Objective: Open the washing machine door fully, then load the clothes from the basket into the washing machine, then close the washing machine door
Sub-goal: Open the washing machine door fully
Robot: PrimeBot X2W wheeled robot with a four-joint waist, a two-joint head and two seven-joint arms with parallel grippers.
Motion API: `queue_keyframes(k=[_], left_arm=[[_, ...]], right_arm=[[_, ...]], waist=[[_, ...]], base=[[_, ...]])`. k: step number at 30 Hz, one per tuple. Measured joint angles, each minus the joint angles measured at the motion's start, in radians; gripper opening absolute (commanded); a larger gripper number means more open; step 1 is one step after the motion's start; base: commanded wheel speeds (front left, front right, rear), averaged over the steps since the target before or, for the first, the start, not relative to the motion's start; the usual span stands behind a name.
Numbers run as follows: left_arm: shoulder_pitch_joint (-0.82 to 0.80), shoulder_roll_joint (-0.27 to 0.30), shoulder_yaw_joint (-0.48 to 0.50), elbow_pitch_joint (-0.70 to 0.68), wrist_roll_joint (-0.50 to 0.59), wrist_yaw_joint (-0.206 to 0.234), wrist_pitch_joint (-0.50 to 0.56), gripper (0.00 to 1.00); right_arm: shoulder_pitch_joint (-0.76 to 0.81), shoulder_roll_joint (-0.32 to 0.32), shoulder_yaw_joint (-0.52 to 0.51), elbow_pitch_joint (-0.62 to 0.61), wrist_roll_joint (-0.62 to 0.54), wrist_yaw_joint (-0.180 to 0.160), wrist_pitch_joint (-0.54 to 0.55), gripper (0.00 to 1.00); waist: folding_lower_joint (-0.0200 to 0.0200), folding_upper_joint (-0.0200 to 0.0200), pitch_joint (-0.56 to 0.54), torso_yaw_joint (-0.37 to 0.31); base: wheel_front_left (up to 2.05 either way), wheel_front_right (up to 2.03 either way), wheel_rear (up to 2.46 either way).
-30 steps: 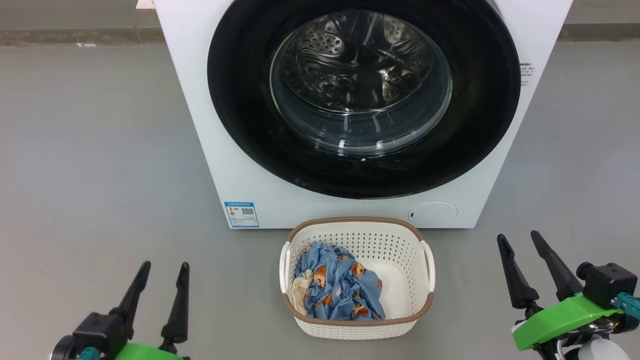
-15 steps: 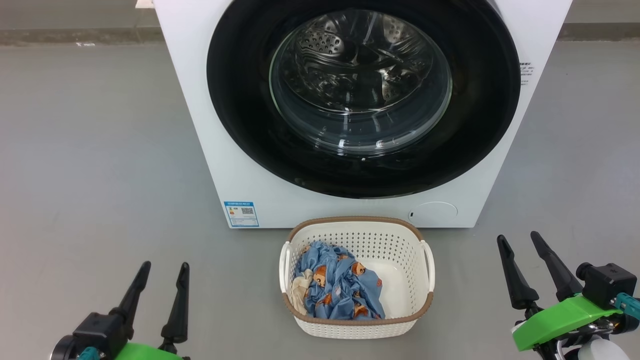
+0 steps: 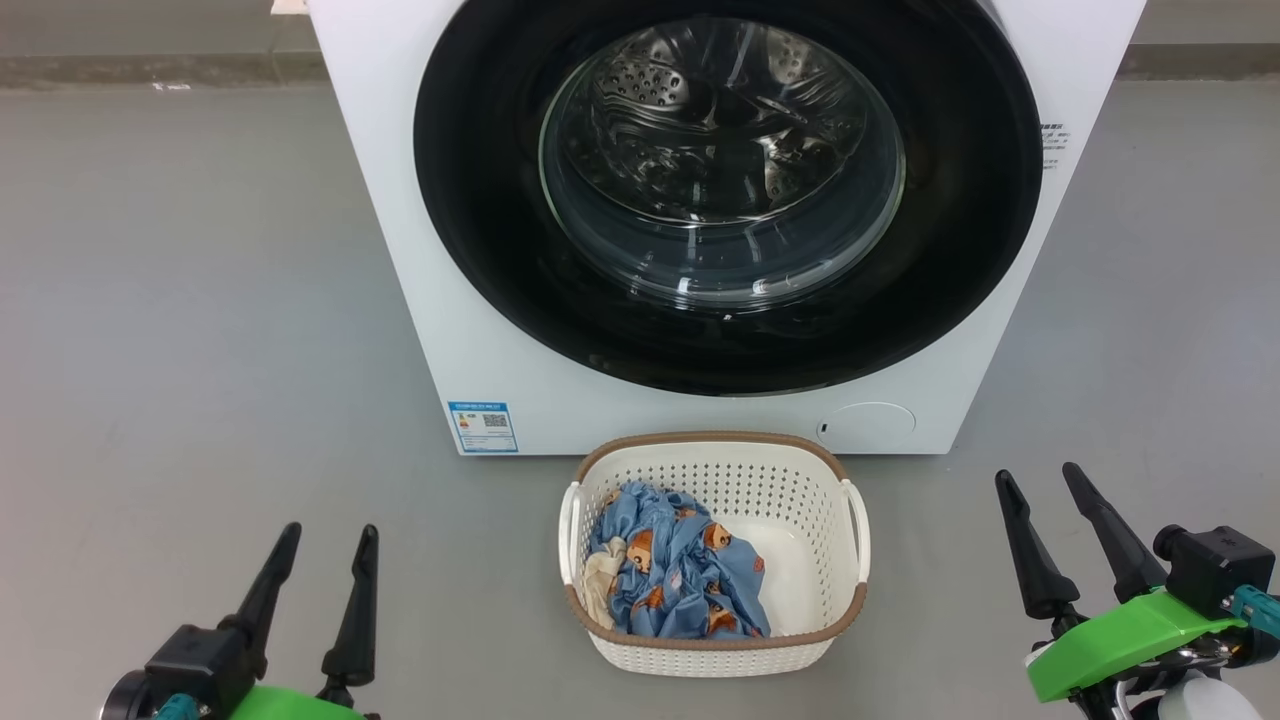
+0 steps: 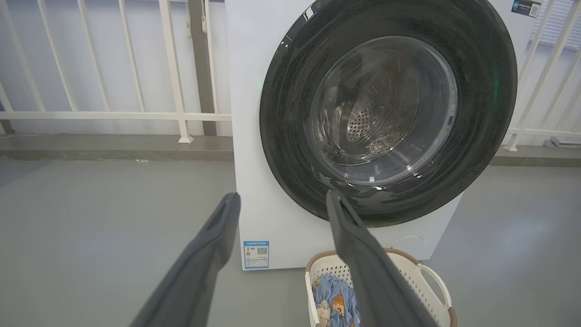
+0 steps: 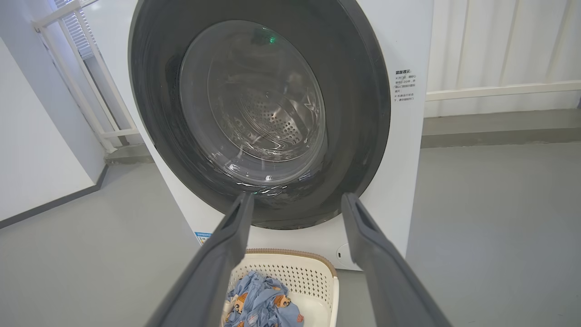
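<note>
Left gripper [image 3: 331, 530] and right gripper [image 3: 1037, 473] are hanging spread and empty, flanking one basket [image 3: 720, 482] carrying seemingly two clothes [image 3: 680, 580] before one washing machine [image 3: 390, 200].

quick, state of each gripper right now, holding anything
left gripper: open, fingers apart, holding nothing
right gripper: open, fingers apart, holding nothing

The only change is a hair's upward creep of the whole head view, the washing machine [image 3: 390, 250] and the basket [image 3: 712, 440] just before it rising together: the camera moved, not the things.
</note>
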Motion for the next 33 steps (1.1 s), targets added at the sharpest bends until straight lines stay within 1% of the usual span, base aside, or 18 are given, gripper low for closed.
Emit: queue_keyframes(k=[25,33], left_arm=[[0.000,0.004,0.000,0.001,0.003,0.000,0.000,1.00],[-0.001,0.007,0.002,0.005,0.020,0.000,0.000,1.00]], right_arm=[[0.000,-0.001,0.000,0.000,0.000,0.000,0.000,1.00],[0.000,-0.001,0.001,0.001,0.000,0.000,0.000,1.00]], waist=[[0.0000,0.0000,0.003,-0.002],[0.0000,0.0000,0.004,-0.001]], base=[[0.00,0.00,-0.01],[0.46,0.46,-0.91]])
